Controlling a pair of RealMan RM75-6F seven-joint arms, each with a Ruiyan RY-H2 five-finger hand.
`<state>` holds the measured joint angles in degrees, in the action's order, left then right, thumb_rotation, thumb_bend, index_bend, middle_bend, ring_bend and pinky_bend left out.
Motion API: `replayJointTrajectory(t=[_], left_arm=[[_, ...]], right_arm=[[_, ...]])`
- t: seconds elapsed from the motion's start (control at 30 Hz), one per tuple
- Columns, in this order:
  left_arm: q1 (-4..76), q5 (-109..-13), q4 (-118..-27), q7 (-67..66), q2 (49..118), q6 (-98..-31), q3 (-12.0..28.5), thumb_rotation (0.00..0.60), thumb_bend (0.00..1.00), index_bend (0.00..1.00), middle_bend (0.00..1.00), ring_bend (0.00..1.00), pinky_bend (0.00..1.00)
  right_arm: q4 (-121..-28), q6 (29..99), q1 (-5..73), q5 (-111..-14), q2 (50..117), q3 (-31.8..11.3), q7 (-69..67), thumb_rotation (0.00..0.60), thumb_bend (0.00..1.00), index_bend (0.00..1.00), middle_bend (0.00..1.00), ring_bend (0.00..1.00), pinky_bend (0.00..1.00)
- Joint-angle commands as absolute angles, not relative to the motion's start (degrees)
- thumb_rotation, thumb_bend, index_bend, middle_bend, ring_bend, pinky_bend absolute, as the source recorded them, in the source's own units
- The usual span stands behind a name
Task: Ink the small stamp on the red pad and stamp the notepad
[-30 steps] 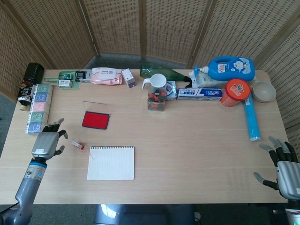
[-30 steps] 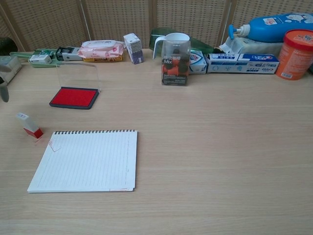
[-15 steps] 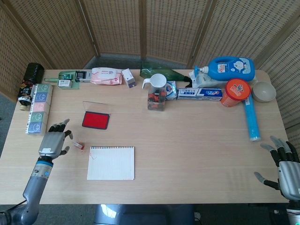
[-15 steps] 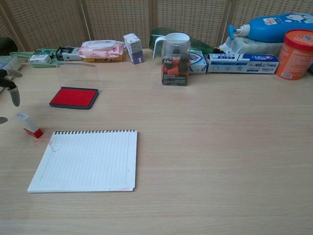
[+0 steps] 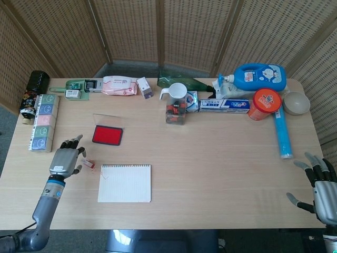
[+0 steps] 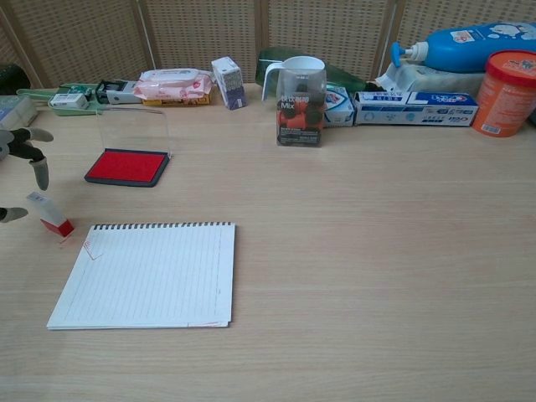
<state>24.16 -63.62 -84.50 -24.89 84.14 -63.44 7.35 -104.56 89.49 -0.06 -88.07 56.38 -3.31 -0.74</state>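
Note:
The small stamp, white with a red base, lies tilted on the table just left of the notepad's top corner. The white spiral notepad lies flat and has a small red mark near its top left corner. The red ink pad sits open behind it, its clear lid standing up. My left hand hovers open right beside the stamp, fingers spread and holding nothing. My right hand hovers open at the table's right front corner.
A stack of coloured boxes lies along the left edge. Along the back stand a wipes pack, a white cup, a snack jar, a toothpaste box, a blue detergent bottle, an orange can and a blue tube.
My left hand has slid rightwards across the table until its fingers are next to the stamp. The right hand has stayed where it was. The stamp has not moved.

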Motion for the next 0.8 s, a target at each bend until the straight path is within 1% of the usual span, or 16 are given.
replayJointTrajectory(t=[0.03,0.2,0.47,0.8], left_arm=[[24.5,-63.4,-84.3,-25.3,84.6,-63.4,7.3,0.6,0.27,0.46,0.0,0.11,0.11],[25.1,-62.7,-83.8,-26.4,85.6,-63.5,7.3,0.6,0.28,0.46,0.0,0.11,0.11],[25.7,-61.8,-83.6,-27.6,86.4,-63.8,7.3,0.6,0.36,0.46,0.0,0.11,0.11],[26.0,-61.0,-83.5,-27.9,86.7,-63.9,7.0,0.6,0.39,0.47,0.0,0.11,0.11]], right_arm=[[-104.6,89.4,-0.1,-88.0,56.4,-3.3,-0.8,0.6,0.07,0.22,0.08,0.04,0.0],[-104.6,89.4,-0.1,-88.0,56.3,-3.3,-0.8,0.6,0.07,0.22,0.08,0.04,0.0],[-104.5,89.4,-0.1,-87.8,56.2,-3.4,-1.2,0.6,0.07,0.22,0.08,0.04,0.0],[-104.5,89.3,-0.1,-87.7,56.1,-3.4,-1.3,0.6,0.07,0.22,0.08,0.04,0.0]])
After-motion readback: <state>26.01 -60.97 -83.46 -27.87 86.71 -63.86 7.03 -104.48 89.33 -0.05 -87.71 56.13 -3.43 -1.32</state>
